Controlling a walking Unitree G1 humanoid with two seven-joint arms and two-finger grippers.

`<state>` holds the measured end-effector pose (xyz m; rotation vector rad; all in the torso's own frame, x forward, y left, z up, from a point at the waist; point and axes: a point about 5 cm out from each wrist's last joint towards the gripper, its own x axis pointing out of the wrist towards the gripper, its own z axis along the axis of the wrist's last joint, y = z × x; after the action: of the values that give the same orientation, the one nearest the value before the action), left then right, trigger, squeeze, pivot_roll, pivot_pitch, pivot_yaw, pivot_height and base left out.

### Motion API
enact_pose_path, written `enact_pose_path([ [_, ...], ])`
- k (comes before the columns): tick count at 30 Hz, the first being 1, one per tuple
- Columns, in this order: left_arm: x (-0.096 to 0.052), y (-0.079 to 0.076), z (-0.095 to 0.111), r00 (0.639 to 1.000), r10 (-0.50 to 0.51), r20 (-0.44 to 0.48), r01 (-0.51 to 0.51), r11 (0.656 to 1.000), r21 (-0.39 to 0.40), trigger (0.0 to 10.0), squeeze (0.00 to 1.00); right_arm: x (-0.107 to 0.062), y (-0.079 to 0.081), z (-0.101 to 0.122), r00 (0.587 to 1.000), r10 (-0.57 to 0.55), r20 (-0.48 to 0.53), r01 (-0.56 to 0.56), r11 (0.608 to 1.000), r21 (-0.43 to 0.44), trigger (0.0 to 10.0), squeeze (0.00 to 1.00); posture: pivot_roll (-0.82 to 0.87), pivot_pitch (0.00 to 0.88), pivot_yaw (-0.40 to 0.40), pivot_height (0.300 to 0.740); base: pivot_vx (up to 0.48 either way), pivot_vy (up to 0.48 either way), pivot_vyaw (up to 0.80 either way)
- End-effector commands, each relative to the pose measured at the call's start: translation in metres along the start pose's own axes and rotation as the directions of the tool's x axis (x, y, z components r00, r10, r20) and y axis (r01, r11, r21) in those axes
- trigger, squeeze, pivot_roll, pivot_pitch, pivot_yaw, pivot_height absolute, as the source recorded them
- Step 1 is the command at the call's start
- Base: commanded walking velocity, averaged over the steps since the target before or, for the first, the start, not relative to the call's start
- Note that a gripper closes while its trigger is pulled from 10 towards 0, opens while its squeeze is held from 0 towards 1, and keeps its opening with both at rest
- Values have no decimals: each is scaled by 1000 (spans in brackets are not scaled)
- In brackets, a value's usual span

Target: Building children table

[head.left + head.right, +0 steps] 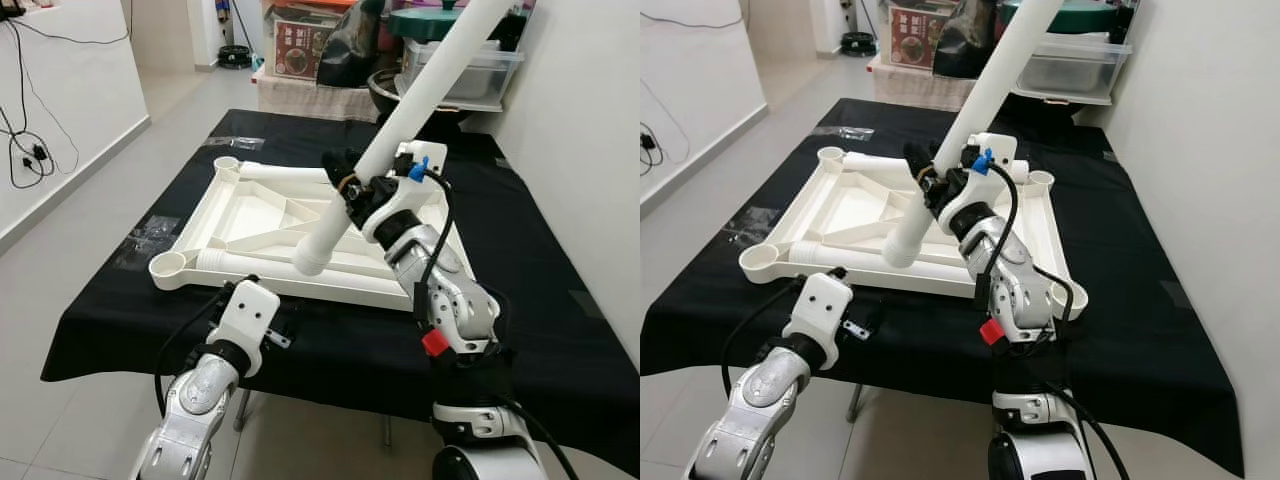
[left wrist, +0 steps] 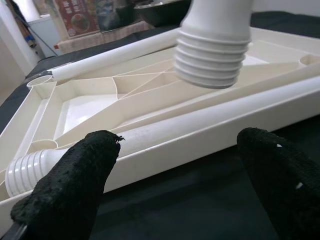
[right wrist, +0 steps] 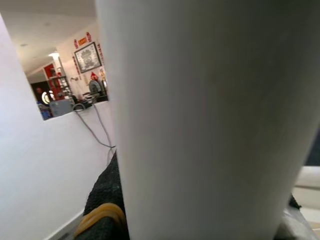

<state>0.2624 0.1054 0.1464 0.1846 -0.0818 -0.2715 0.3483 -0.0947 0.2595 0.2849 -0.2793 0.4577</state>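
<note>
Above the inverted tabletop (image 1: 250, 215), our right gripper (image 1: 352, 190) clamps a white leg (image 1: 400, 120) slanting toward 1 o'clock; our left gripper (image 2: 170, 180) hovers open at the desk (image 1: 120, 330) edge.

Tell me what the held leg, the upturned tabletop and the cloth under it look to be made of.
Held leg: probably moulded plastic, smooth matte white, with threaded ridges at its end. Upturned tabletop: the same off-white plastic, judging by its moulded ribs and corner sockets. Cloth: black fabric, matte, draping over the edges.

White table leg (image 1: 400, 130) tilted above upturned white tabletop (image 1: 250, 215)
</note>
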Motion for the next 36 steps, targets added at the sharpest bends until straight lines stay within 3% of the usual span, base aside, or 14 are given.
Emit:
enact_pose_path([
  [1,-2,2,-1,1000,24,-8,-24,999,-20,10000,0,0,1,5,999,-7,32,8,999,-37,10000,0,50,0,-74,740,0,0,0],
  [4,-2,7,-1,998,63,-14,-64,997,-53,10000,0,-3,-2,4,998,-39,43,42,996,-81,10000,0,51,0,-73,740,0,0,0],
  [13,0,12,-1,997,80,-11,-80,996,-25,10000,0,-3,-6,1,998,-42,40,46,995,-90,10000,0,50,0,-75,740,247,-144,0],
  [22,2,7,-2,998,61,-15,-61,998,-4,10000,0,-1,-5,-2,998,-41,42,46,993,-106,10000,0,44,0,-77,740,352,-322,0],
  [29,3,1,-1,1000,30,-7,-30,1000,7,10000,0,1,-7,-2,998,-43,42,48,993,-112,10000,0,42,0,-78,740,0,-407,0],
  [36,3,2,1,999,41,-6,-41,999,-1,10000,0,6,-12,8,998,-18,63,25,993,-113,10000,0,47,0,-81,740,0,0,0],
])
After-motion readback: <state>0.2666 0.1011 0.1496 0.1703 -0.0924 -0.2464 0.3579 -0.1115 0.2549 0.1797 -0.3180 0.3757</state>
